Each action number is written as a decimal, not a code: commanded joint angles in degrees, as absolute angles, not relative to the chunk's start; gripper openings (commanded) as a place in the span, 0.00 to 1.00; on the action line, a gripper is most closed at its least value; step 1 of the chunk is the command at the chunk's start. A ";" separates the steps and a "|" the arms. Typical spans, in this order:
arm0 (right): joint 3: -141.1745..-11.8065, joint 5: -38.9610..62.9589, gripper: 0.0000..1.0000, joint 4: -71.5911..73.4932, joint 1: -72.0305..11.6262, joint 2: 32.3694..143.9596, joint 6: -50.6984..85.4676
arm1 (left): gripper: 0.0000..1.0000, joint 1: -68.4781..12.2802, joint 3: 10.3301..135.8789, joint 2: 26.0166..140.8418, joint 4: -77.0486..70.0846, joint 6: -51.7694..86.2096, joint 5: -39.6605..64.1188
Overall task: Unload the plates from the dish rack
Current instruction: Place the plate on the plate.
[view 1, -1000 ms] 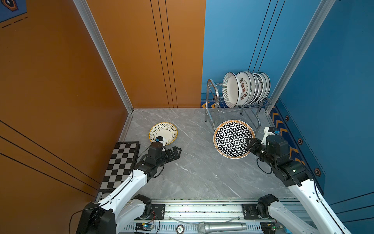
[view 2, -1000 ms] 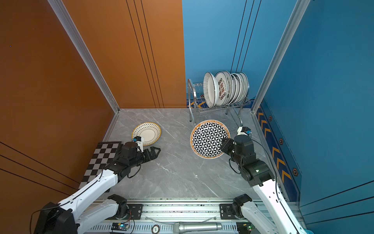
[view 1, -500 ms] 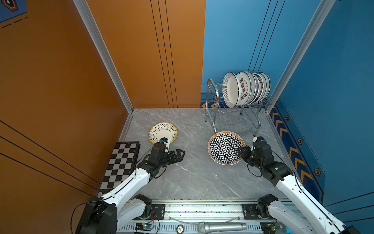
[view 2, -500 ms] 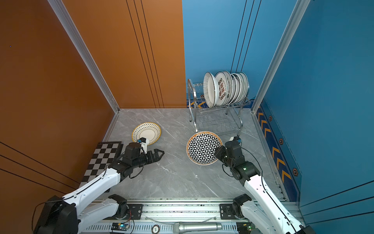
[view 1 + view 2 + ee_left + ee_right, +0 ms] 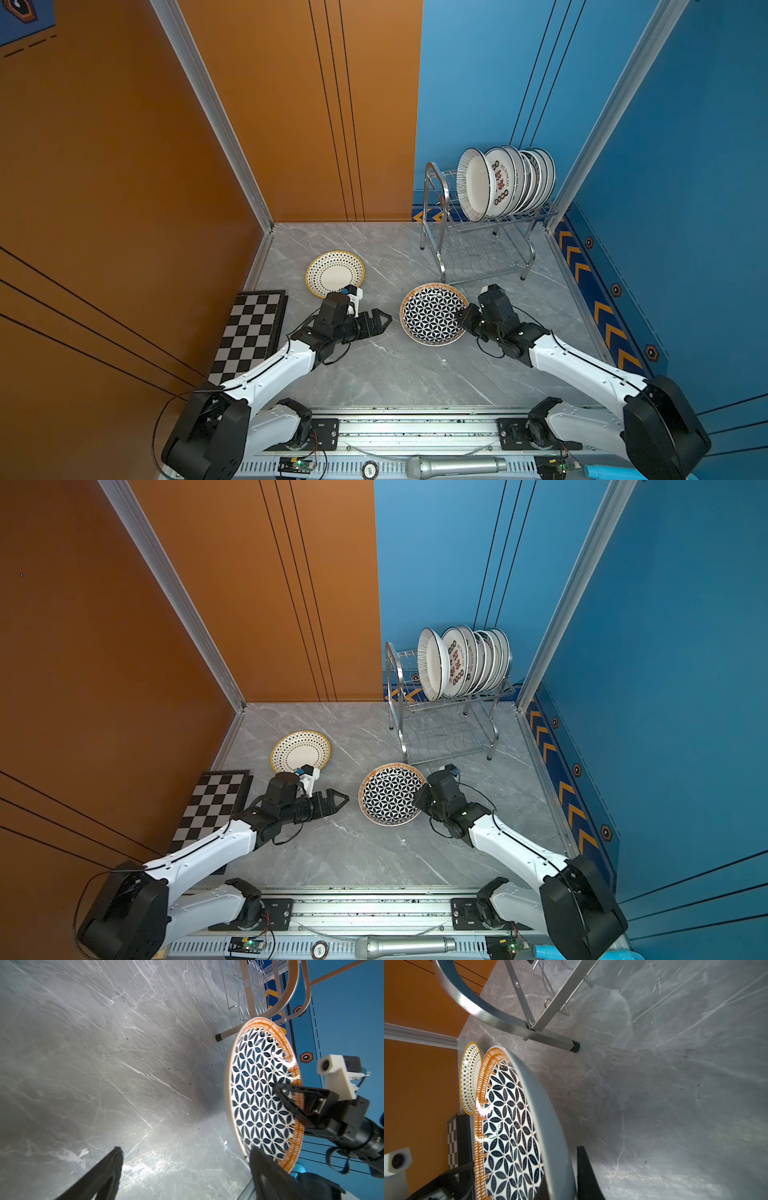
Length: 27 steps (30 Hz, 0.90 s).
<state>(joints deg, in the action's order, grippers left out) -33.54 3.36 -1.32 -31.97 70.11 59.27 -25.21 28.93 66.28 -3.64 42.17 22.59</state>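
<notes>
The right pincer [image 5: 464, 318] clenches the rim of the patterned plate [image 5: 432, 313]; the released left pincer [image 5: 384, 323] faces the opposite rim, seemingly just apart.

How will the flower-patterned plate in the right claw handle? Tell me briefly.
The patterned plate looks like glazed ceramic: probably stiff, fairly heavy, breakable if dropped. Its glossy face shows glare, so it may slip. The right claw pinches only one spot on the rim, plate tilted, so it could pivot.
</notes>
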 commanded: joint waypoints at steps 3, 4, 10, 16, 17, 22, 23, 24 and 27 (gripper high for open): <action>-36.52 5.51 0.00 13.18 -34.39 75.22 62.44 | 0.93 -25.75 29.66 67.77 -6.05 43.59 25.43; -36.89 5.34 0.00 13.50 -34.85 76.10 62.38 | 0.91 -25.75 29.72 68.08 -6.19 43.57 25.40; -37.54 7.04 0.00 18.91 -36.11 80.89 64.38 | 0.81 -25.56 30.31 71.27 -7.09 43.78 26.15; -38.82 8.33 0.00 22.52 -37.35 85.08 65.60 | 0.67 -25.09 30.85 72.87 -7.18 43.59 26.65; -39.01 8.50 0.00 22.83 -37.51 85.61 65.64 | 0.66 -25.10 30.93 72.91 -7.20 43.59 26.68; -39.63 9.26 0.00 25.27 -37.84 88.20 66.31 | 0.49 -24.44 31.31 73.39 -6.92 43.42 26.54; -39.85 9.43 0.00 25.55 -37.92 88.53 66.36 | 0.45 -24.44 31.29 73.55 -7.00 43.33 26.56; -40.22 9.54 0.00 25.50 -38.12 88.84 66.14 | 0.40 -24.43 31.38 73.74 -6.99 43.37 26.54; -41.34 9.50 0.00 24.82 -38.92 89.43 65.40 | 0.33 -24.25 31.85 74.55 -7.00 43.23 26.83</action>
<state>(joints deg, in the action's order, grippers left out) -37.85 7.46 18.11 -37.80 89.95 64.55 -24.34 30.04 73.89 -6.48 44.05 25.12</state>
